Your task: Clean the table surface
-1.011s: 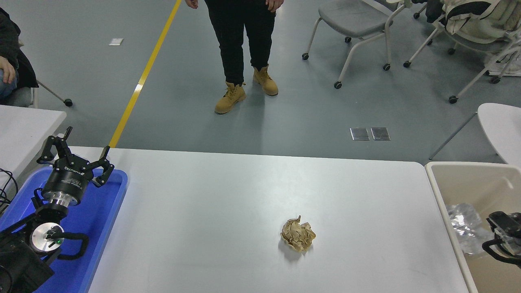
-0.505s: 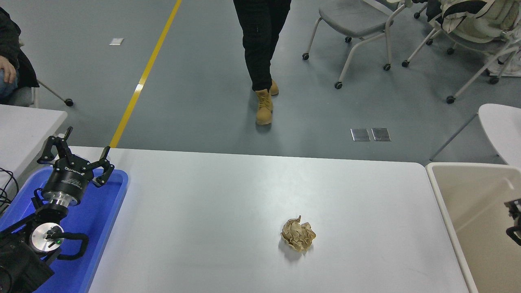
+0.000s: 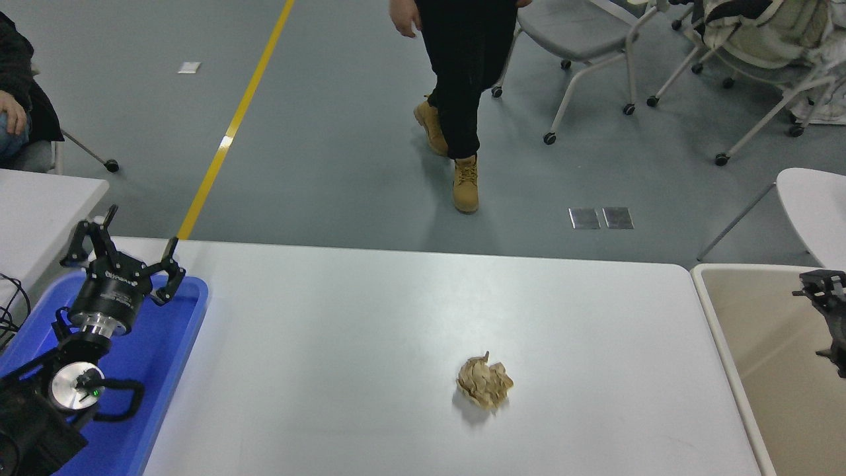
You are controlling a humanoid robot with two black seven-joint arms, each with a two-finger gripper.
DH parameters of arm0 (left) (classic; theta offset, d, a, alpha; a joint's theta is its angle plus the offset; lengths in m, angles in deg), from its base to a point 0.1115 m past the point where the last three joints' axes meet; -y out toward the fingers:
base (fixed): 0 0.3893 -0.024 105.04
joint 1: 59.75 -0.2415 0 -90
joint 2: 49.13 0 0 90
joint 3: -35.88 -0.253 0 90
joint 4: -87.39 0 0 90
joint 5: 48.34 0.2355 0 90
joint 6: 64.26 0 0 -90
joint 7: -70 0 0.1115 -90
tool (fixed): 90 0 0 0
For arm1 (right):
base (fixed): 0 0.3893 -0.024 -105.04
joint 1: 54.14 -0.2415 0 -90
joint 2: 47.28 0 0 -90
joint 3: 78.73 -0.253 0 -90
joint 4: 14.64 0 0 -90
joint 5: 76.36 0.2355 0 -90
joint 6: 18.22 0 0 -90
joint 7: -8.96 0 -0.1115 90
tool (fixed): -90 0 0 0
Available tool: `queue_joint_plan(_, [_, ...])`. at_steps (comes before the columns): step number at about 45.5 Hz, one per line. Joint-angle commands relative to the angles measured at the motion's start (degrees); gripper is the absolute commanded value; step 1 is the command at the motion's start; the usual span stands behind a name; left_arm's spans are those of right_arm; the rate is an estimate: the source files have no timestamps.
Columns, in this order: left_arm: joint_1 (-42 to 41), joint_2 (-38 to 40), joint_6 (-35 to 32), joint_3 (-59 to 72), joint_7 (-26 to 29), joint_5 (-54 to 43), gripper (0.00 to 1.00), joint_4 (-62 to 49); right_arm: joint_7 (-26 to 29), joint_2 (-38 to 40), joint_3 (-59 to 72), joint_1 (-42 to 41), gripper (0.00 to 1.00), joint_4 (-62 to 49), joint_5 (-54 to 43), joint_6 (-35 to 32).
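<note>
Head view: right gripper point(image 3: 819, 285) has risen over the bin point(image 3: 710, 311), clear wad gone from it; can't tell its fingers. Paper ball point(image 3: 484, 382) left of bin is all that's left on the worktop point(image 3: 370, 330). Left gripper point(image 3: 122, 254) parked, fingers wide, empty.

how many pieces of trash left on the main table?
1: a crumpled brown paper ball on the table surface, right of centre, toward the near edge. Nothing else lies on the visible tabletop.
</note>
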Motion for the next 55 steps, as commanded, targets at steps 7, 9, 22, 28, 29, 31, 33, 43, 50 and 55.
queue_joint_plan(7, [0.0,0.0,0.0,0.0,0.0,0.0,1.00,0.0,-20.0,3.0,-4.3,2.1,1.00,13.0,-5.5,-3.4])
queue_joint_plan(9, [0.0,0.0,0.0,0.0,0.0,0.0,1.00,0.0,-23.3,2.9,-4.3,2.4,1.00,14.5,-6.7,-3.2])
queue_joint_plan(22, [0.0,0.0,0.0,0.0,0.0,0.0,1.00,0.0,-32.2,-4.8,-7.9,6.5,1.00,19.6,-8.8,-0.2])
queue_joint_plan(28, [0.0,0.0,0.0,0.0,0.0,0.0,1.00,0.0,-32.2,-12.2,-10.4,8.9,1.00,17.7,-9.2,1.6])
queue_joint_plan(29, [0.0,0.0,0.1,0.0,0.0,0.0,1.00,0.0,-32.2,-13.6,-10.5,9.3,1.00,16.9,-9.6,2.0])
queue_joint_plan(31, [0.0,0.0,0.0,0.0,0.0,0.0,1.00,0.0,-32.3,-16.4,-10.9,9.9,1.00,14.9,-10.4,2.4])
queue_joint_plan(33, [0.0,0.0,0.0,0.0,0.0,0.0,1.00,0.0,-32.3,-19.1,-11.3,10.5,1.00,12.7,-11.1,2.7])
queue_joint_plan(43, [0.0,0.0,0.0,0.0,0.0,0.0,1.00,0.0,-33.8,-30.6,-16.3,12.1,1.00,3.3,-12.1,3.5])
queue_joint_plan(50, [0.0,0.0,0.0,0.0,0.0,0.0,1.00,0.0,-33.8,-36.1,-19.4,12.1,1.00,0.0,-11.0,5.4])
queue_joint_plan(55, [0.0,0.0,0.0,0.0,0.0,0.0,1.00,0.0,-33.8,-39.9,-21.6,12.3,1.00,-2.0,-10.2,5.8])
